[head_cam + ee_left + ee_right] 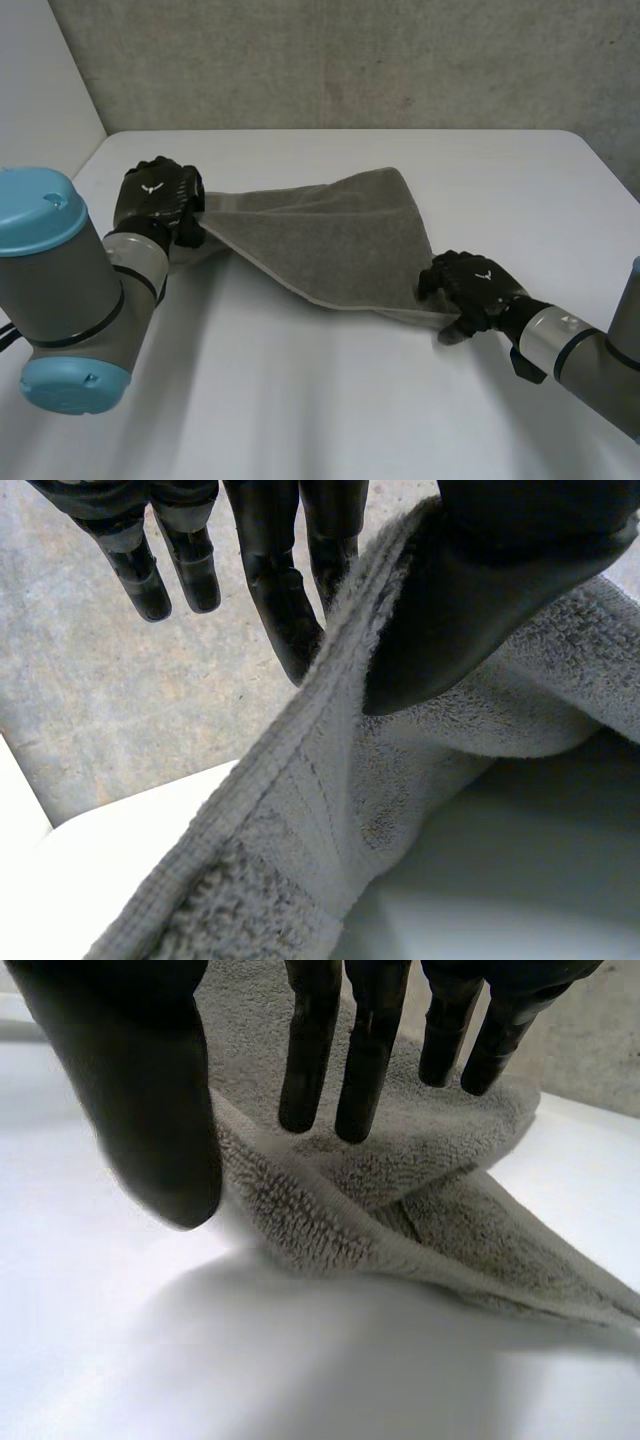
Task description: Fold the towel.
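A grey towel (320, 235) stretches across the white table (330, 400) between my two hands. My left hand (158, 200) holds its left end a little above the table. In the left wrist view the thumb (480, 600) presses the towel's hemmed edge (330, 820) against the fingers (285, 590), so this hand is shut on it. My right hand (470, 285) is at the towel's right corner, low by the table. In the right wrist view its fingers (310, 1050) hang straight over the doubled-over corner (400, 1160), and the thumb (140, 1090) stands apart beside it.
A grey wall (330, 60) runs behind the table's far edge. Bare white tabletop lies in front of the towel, between my two arms.
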Controlling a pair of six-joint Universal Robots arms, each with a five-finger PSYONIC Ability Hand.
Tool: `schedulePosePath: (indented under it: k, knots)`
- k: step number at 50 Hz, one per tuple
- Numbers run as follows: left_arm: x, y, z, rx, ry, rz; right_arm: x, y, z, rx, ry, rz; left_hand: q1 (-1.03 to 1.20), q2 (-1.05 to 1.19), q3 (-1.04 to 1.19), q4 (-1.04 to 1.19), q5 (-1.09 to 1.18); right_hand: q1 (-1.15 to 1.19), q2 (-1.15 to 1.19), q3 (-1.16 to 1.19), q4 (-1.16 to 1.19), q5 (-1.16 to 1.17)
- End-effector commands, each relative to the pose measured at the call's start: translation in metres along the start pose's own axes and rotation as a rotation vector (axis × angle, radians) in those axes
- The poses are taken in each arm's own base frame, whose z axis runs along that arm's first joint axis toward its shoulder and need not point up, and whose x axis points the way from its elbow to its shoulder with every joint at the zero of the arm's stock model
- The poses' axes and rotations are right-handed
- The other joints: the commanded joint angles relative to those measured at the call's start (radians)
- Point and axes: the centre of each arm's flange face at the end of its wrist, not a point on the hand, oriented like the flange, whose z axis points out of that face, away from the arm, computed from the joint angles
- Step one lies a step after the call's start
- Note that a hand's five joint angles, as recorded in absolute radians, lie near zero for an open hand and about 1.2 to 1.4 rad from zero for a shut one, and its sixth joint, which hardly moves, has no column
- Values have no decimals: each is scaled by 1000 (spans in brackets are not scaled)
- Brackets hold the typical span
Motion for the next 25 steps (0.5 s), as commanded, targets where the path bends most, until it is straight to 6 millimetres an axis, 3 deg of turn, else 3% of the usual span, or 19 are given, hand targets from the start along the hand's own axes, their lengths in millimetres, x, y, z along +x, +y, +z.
schedulePosePath:
  k: [1, 4, 13, 15, 16, 18, 21, 23, 25]
  knots:
    - [-2, -8, -6, 3, -2, -1, 8, 0, 12, 32, 36, -33, 141, 73, -44, -52, 93, 411, 406, -6, -6, 415]
    - [-9, -14, -9, 14, -19, -6, 12, -4, 15, 39, 36, -35, 141, 73, -44, -52, 93, 628, 623, -6, -6, 632]
    - [-15, -19, -14, 22, 10, -6, 21, -20, 10, 63, 62, -52, 141, 73, -44, -52, 93, 643, 638, -6, -6, 647]
    - [-16, -17, -15, 2, 34, 1, 26, -53, -11, 125, 76, -87, 141, 73, -44, -52, 93, 643, 638, -6, -6, 647]
    - [-16, -17, -15, 2, 34, 1, 26, -53, -11, 125, 76, -87, 141, 73, -44, -52, 93, 643, 638, -6, -6, 647]
    - [-13, -11, -21, -52, 74, 8, 27, -75, -29, 159, 48, -112, 141, 73, -44, -52, 93, 643, 638, -6, -6, 647]
    - [-12, -9, -25, -82, 97, 17, 25, -83, -37, 171, 26, -122, 141, 73, -44, -52, 93, 643, 638, -6, -6, 647]
    - [-9, -1, -33, -162, 142, 66, 12, -103, -53, 200, -22, -155, 141, 73, -44, -52, 93, 643, 638, -6, -6, 647]
    - [-8, 4, -38, -203, 162, 105, 6, -110, -61, 204, -40, -170, 141, 73, -44, -52, 93, 643, 638, -6, -6, 647]
